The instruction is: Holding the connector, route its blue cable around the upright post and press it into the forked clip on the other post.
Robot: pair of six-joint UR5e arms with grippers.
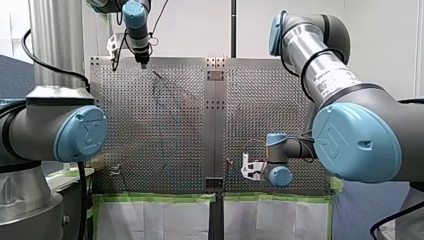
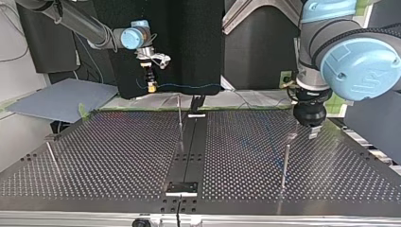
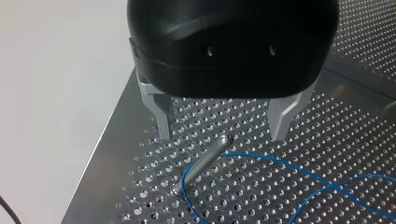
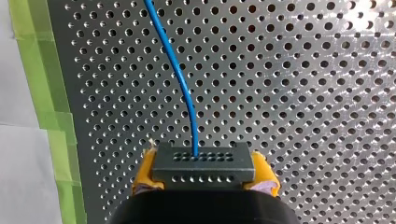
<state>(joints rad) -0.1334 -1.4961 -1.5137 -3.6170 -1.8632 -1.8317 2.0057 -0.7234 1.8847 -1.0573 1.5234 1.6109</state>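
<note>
My right gripper [image 4: 205, 173] clamps connector [image 4: 203, 163], blue cable [image 4: 180, 84] running ahead; my left gripper [image 3: 222, 135], jaws wide, hovers over post [image 3: 205, 161], top view's three o'clock

The dark, perforated connector [image 4: 203, 167] trails its blue cable [image 4: 180, 79], which bends at the upright post [image 3: 203, 163].

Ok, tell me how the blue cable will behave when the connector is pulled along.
Probably floppy: the blue cable lies in loose curves on the table by the post. Likely light: it arcs freely out of the connector clamped in my right gripper. It may slip off the smooth post unless kept taut.
</note>
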